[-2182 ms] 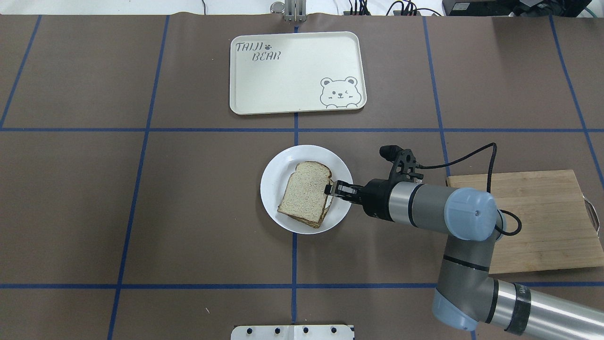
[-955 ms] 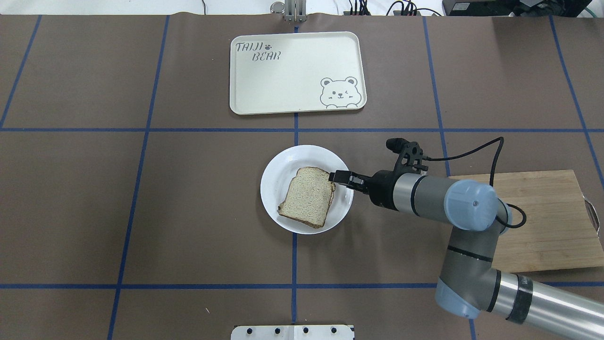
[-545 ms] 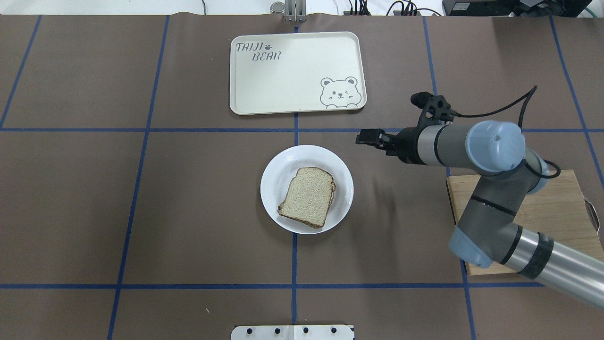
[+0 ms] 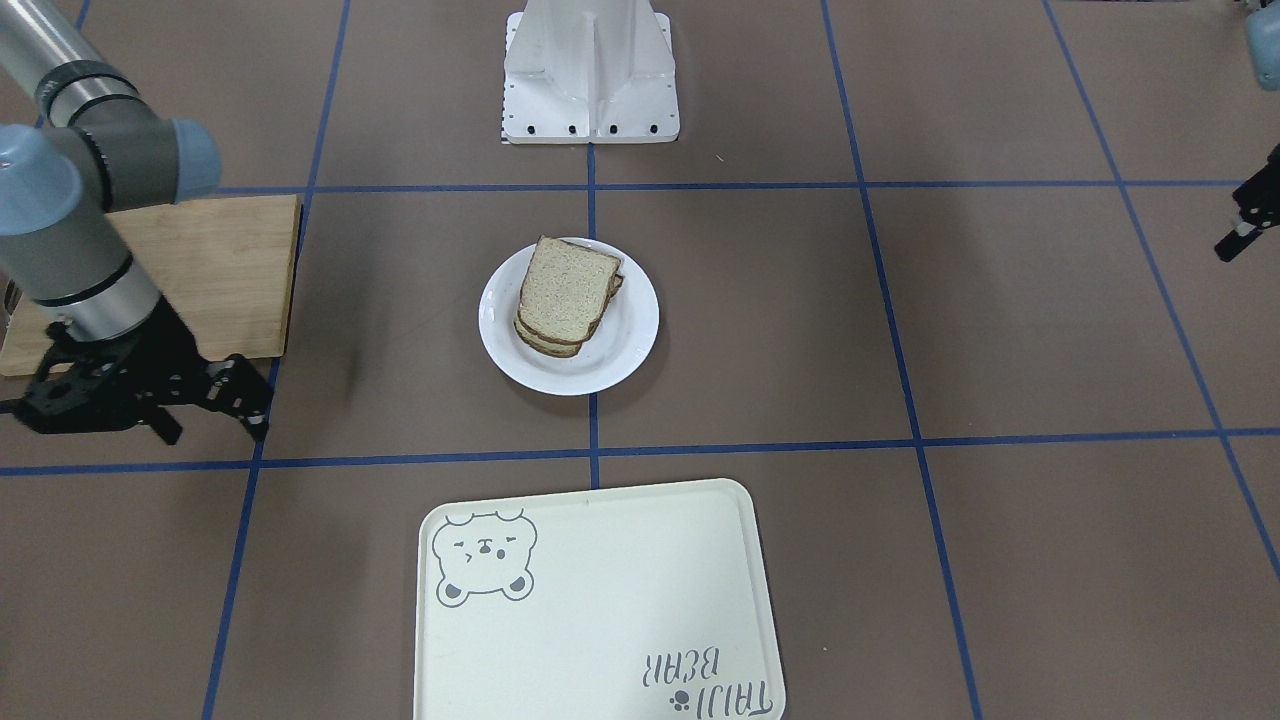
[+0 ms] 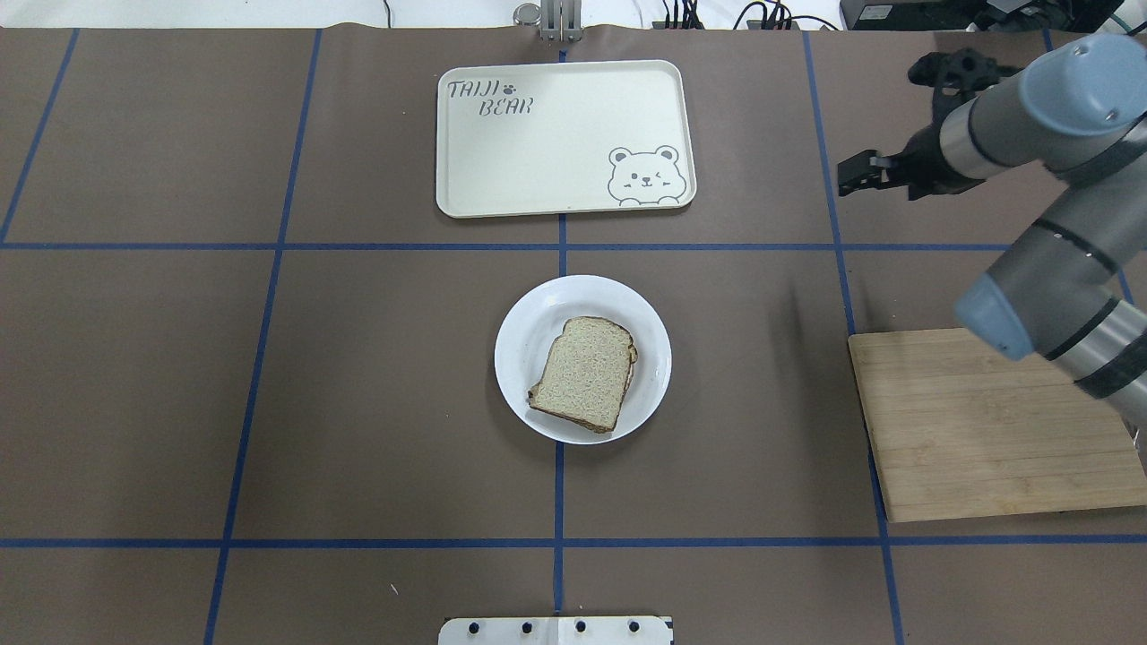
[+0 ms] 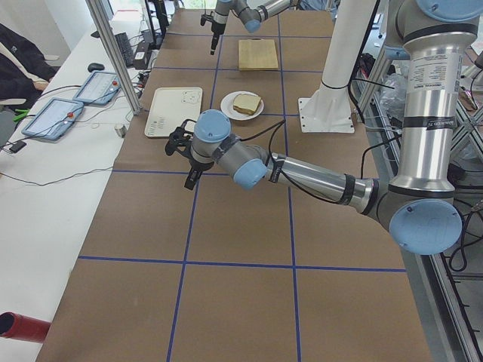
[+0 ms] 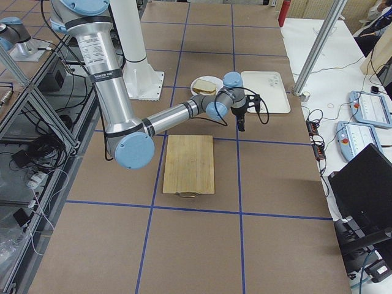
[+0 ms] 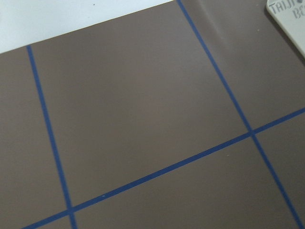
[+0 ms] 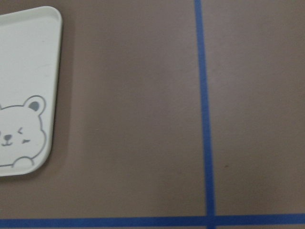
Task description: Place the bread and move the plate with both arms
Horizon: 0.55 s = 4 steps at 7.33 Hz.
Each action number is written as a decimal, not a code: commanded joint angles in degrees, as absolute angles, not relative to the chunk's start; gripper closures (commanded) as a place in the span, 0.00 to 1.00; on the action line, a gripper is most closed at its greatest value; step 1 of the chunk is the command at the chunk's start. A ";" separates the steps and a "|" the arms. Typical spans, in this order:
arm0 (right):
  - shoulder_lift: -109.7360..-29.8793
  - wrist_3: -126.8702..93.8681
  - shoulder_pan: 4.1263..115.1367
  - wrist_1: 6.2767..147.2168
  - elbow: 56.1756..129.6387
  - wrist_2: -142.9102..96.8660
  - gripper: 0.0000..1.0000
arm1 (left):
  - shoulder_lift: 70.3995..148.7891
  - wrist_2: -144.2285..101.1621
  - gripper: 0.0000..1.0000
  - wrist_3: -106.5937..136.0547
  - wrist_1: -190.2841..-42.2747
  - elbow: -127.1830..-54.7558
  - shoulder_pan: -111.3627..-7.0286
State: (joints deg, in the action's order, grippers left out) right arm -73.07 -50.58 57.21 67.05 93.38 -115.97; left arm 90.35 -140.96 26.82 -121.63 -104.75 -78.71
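The bread (image 5: 587,372) lies flat on top of a stack of slices on the white plate (image 5: 529,331) at the table's middle. It also shows in the front view (image 4: 565,290) on the plate (image 4: 625,350). My right gripper (image 5: 847,175) hangs empty in the air, far right of the plate and right of the tray. In the front view (image 4: 255,410) its jaws look apart. My left gripper (image 4: 1228,245) shows at the front view's right edge and in the left view, far from the plate. I cannot tell whether it is open or shut.
A cream bear-print tray (image 5: 564,134) lies beyond the plate. A wooden board (image 5: 986,430) lies at the right. The white base block (image 4: 590,70) stands at the robot's side. The wrist views show brown table, blue tape and tray corners (image 9: 24,119).
My right gripper let go of the bread on the plate, then drew back and swung up and away to the far right. The bread settled flat on the stack.
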 commanded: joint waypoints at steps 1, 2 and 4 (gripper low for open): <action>-77.14 -30.83 67.02 74.43 91.85 -119.09 0.00 | 90.79 -140.45 0.02 53.16 -139.41 -104.41 -67.99; -80.30 -24.06 71.50 74.62 91.76 -120.22 0.00 | 91.75 -139.41 0.02 59.61 -145.05 -102.76 -64.55; -88.90 -10.34 80.20 74.79 91.84 -127.58 0.00 | 94.63 -131.10 0.02 73.05 -151.76 -102.39 -54.81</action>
State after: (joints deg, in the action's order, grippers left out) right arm -83.44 -18.80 74.47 74.55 91.83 -123.38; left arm 92.52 -136.16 64.08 -147.36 -102.72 -61.18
